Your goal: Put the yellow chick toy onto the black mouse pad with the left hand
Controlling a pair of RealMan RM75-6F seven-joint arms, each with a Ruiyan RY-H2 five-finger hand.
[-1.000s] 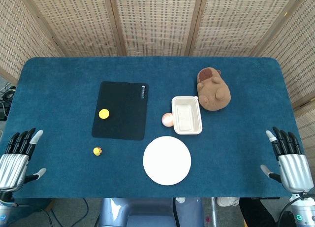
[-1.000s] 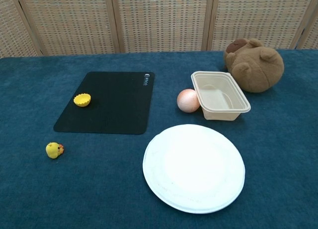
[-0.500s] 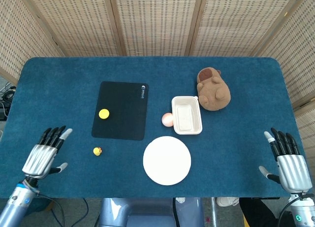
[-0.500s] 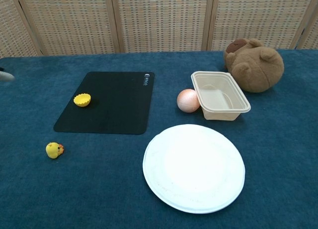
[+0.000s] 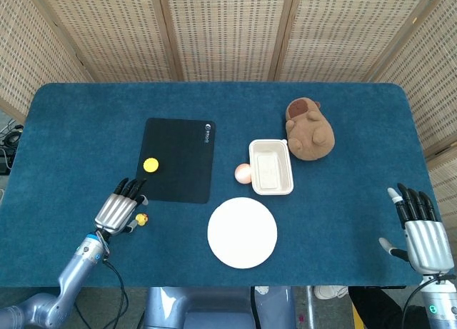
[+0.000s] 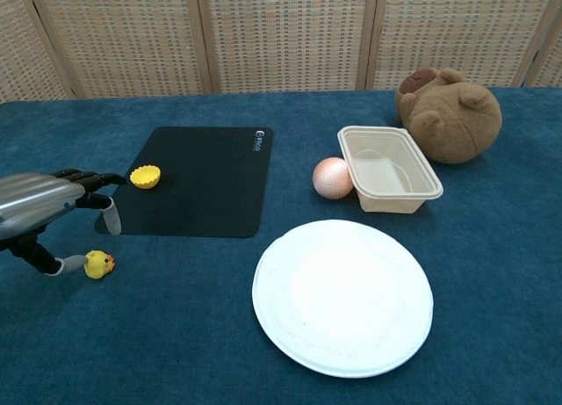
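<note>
The yellow chick toy point(image 5: 142, 219) point(image 6: 99, 264) lies on the blue table, just in front of the near left corner of the black mouse pad point(image 5: 177, 160) point(image 6: 195, 182). My left hand point(image 5: 118, 211) point(image 6: 44, 213) hovers right beside the chick on its left, fingers spread and nothing held; its thumb tip is next to the toy. A small yellow cup-shaped piece point(image 5: 151, 165) point(image 6: 145, 176) sits on the pad's left part. My right hand point(image 5: 420, 234) stays at the table's near right edge, fingers apart and empty.
A white plate point(image 5: 242, 232) point(image 6: 342, 295) lies front centre. Behind it stand a beige tray point(image 5: 270, 167) point(image 6: 388, 169), a pinkish ball point(image 5: 243, 173) point(image 6: 333, 177) and a brown plush animal point(image 5: 308, 130) point(image 6: 450, 115). Wicker screens back the table.
My left hand has travelled right and forward from the table's near left edge to beside the chick, coming into the chest view. The right hand barely shifted. The chick has not moved.
</note>
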